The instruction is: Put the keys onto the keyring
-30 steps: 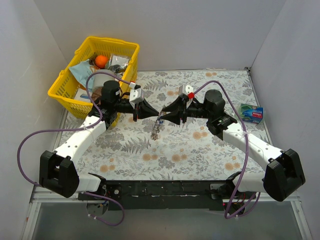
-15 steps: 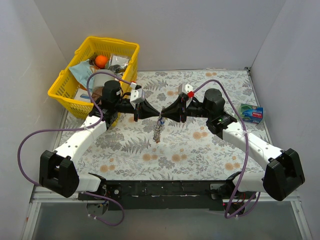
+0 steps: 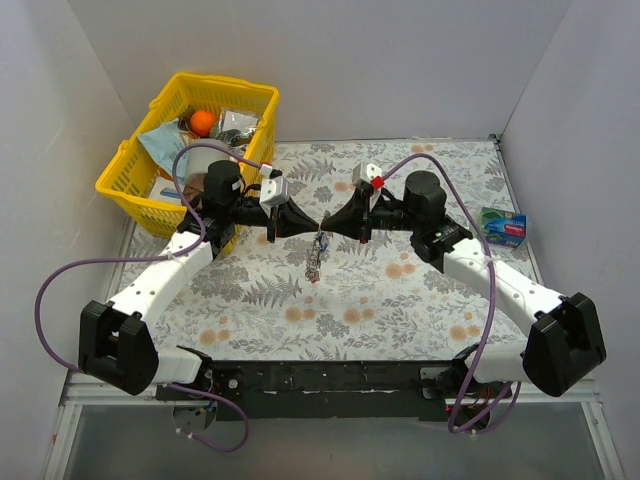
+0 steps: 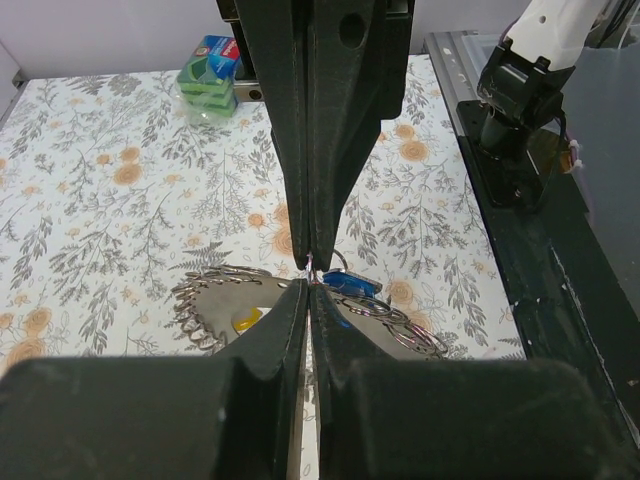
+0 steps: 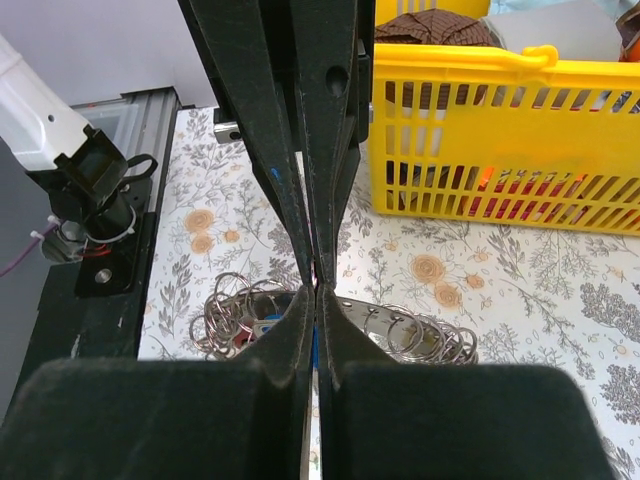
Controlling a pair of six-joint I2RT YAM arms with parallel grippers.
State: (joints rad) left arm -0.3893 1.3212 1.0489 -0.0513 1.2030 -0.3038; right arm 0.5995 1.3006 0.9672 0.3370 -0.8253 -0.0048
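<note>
The two arms meet nose to nose over the middle of the flowered worktop (image 3: 390,300). The left gripper (image 3: 309,222) has its fingers pressed together, and so does the right gripper (image 3: 335,221); the two sets of tips almost touch.

In the left wrist view a thin glint of wire shows exactly where the tips come together, so each gripper appears to pinch the keyring (image 3: 315,256) at its top edge. From above, the keyring runs as a small silvery bunch from that meeting point toward the near edge of the worktop. Its lower end hangs clear of the worktop.

Seen from the left wrist, the beaded loop (image 4: 205,305) fans out to one side of the closed fingers. A cluster of smaller plain rings (image 4: 400,325) spreads to the other side. The keys are bunched with it: one with a blue head (image 4: 345,283) lies just beside the fingertips, and the others are too small to make out.

A yellow basket (image 3: 228,86) full of odds and ends stands at the far left corner. A green and blue packet (image 3: 502,226) lies near the right edge.
</note>
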